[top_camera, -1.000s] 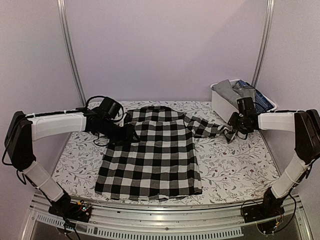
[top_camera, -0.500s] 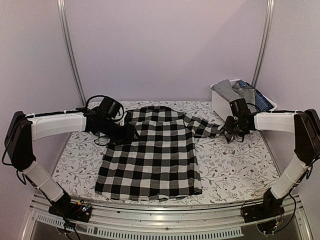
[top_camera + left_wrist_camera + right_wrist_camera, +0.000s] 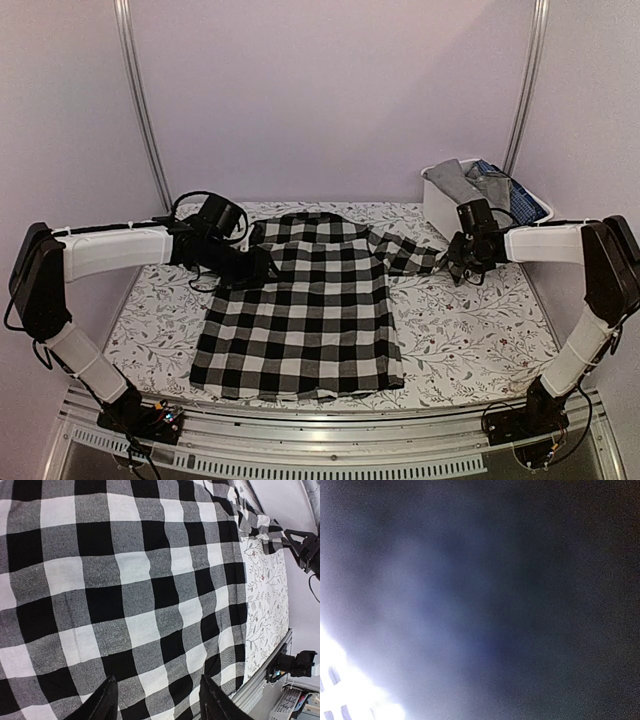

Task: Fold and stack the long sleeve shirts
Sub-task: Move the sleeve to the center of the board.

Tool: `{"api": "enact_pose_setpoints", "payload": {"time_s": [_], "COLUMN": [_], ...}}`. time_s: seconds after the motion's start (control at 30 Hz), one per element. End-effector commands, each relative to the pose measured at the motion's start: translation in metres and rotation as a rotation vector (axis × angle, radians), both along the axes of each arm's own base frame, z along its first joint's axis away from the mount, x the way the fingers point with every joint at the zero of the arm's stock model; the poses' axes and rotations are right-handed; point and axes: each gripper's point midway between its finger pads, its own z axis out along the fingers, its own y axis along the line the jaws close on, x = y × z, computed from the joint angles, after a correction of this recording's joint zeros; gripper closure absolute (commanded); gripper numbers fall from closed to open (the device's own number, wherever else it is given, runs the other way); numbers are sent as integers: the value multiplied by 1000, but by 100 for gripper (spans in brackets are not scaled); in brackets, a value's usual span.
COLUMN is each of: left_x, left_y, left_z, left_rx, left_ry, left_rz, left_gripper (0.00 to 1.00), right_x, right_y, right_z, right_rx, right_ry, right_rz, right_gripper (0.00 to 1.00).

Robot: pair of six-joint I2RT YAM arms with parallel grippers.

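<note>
Black-and-white large-check cloth: one checked shirt point(image 3: 300, 310) lies flat near the middle of the bench point(image 3: 480, 325), collar point(image 3: 312, 218) toward the far wall and hem toward the arm bases. The body is spread smooth and roughly rectangular, and I see only slight waviness along the hem. Its one visible sleeve point(image 3: 405, 255) runs out to my right from the shoulder, a little rumpled, and ends under the right arm's wrist. The weave shows as a fine twill in the left wrist view point(image 3: 125, 580).

Left tool point(image 3: 262, 268) sits at the shirt's left edge, just below the shoulder. In the left wrist view its fingers point(image 3: 102, 702) stand clearly apart with nothing pinched between them, and checked cloth fills the view beyond.

Right tool point(image 3: 462, 262) is at the end of the sleeve. I cannot tell whether it is touching the cloth. The right wrist view is dark and blurred apart from a bright corner, so I cannot tell whether the fingers are apart or together.

At the far right corner of the bench is a white bin point(image 3: 436, 208). It holds a grey garment point(image 3: 455, 180) and a dark blue patterned garment point(image 3: 508, 188), both crumpled and well apart from the checked shirt.

The bench cover is white with a grey floral print.
</note>
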Motion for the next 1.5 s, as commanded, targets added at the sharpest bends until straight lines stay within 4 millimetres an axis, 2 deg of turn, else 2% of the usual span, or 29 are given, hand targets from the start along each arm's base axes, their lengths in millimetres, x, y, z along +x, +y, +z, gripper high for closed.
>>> {"api": "enact_pose_setpoints", "payload": {"time_s": [0.0, 0.1, 0.2, 0.33, 0.5, 0.67, 0.77, 0.9, 0.97, 1.07, 1.13, 1.17, 1.23, 1.27, 1.37, 1.47], "left_x": [-5, -6, -6, -6, -6, -6, -5, -3, -2, -1, -1, -1, -1, 0, 1, 2], "left_y": [-6, -5, -5, -5, -4, -4, -4, -5, -5, -5, -5, -5, -4, -4, -4, -5], "left_z": [3, 2, 1, 1, 1, 1, 2, 4, 4, 3, 3, 3, 3, 3, 2, 1], "left_rx": [-26, -25, -24, -24, -22, -22, -22, -25, -24, -25, -26, -26, -22, -20, -20, -24], "left_ry": [-9, -6, -5, -9, -10, -12, -15, -21, -23, -22, -21, -22, -22, -23, -24, -21], "left_rz": [-14, -15, -14, -15, -17, -18, -17, -17, -15, -13, -12, -11, -11, -10, -8, -3], "left_gripper": [45, 45, 45, 45, 45, 45, 45, 45, 45, 45, 45, 45, 45, 45, 45, 45], "right_x": [-4, -4, -3, -2, -1, 0, 2, -1, -6, -14, -19, -21, -24, -26, -34, -45], "right_y": [9, 11, 15, 19, 24, 42, 65, 112, 138, 168, 176, 176, 174, 172, 165, 167], "right_z": [-20, -18, -13, -2, 15, 39, 53, 63, 62, 41, 25, 21, 21, 24, 34, 36], "right_rx": [34, 39, 34, 0, -25, -50, -48, -56, -58, -45, -40, -39, -30, -27, -31, -6], "right_ry": [43, 36, 32, 22, 0, -43, -65, -71, -57, -3, 33, 43, 39, 31, 3, -3], "right_rz": [11, 12, 23, 37, 59, 109, 170, 284, 342, 417, 438, 441, 438, 437, 445, 503], "right_gripper": [54, 64, 83, 100, 100, 100, 100, 100, 100, 100, 87, 77, 55, 49, 38, 33]}}
